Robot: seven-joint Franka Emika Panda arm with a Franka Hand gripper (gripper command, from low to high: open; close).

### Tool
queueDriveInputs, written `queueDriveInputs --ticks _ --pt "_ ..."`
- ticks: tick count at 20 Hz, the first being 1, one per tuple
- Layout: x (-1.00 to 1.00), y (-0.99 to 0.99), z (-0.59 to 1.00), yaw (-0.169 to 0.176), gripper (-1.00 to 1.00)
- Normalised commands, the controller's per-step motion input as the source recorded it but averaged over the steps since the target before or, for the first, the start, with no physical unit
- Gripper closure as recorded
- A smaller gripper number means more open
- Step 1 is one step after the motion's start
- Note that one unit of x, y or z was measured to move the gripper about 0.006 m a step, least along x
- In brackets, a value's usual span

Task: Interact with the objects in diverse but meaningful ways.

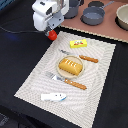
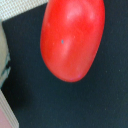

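Observation:
My gripper (image 1: 51, 33) hangs at the far corner of the striped placemat (image 1: 35, 80), on the exterior view's left. It is open at the red round tomato (image 1: 52, 35), which sits between the fingers just above the black table. In the wrist view the tomato (image 2: 72, 37) fills about a quarter of the frame over black surface, and a fingertip shows at the left edge. The yellow box (image 1: 78, 43) lies on the mat to the tomato's right. The scored bread loaf (image 1: 70, 66) rests on the tan plate (image 1: 59, 70). The white-and-blue fish (image 1: 53, 96) lies near the mat's front edge.
A wooden-handled knife (image 1: 89, 59) and fork (image 1: 70, 82) flank the plate. Grey pots (image 1: 93, 15) stand on a brown board at the back, with a pale bowl (image 1: 123, 17) at the exterior view's right edge. The black table surrounds the mat.

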Motion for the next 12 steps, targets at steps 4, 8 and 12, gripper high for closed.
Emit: queueDriveInputs --ticks 4,8,12 --pt "-0.05 0.11 -0.23 -0.113 -1.00" --pt "-0.04 0.13 -0.20 -0.094 -1.00" --pt "-0.28 0.02 -0.30 -0.028 -1.00"
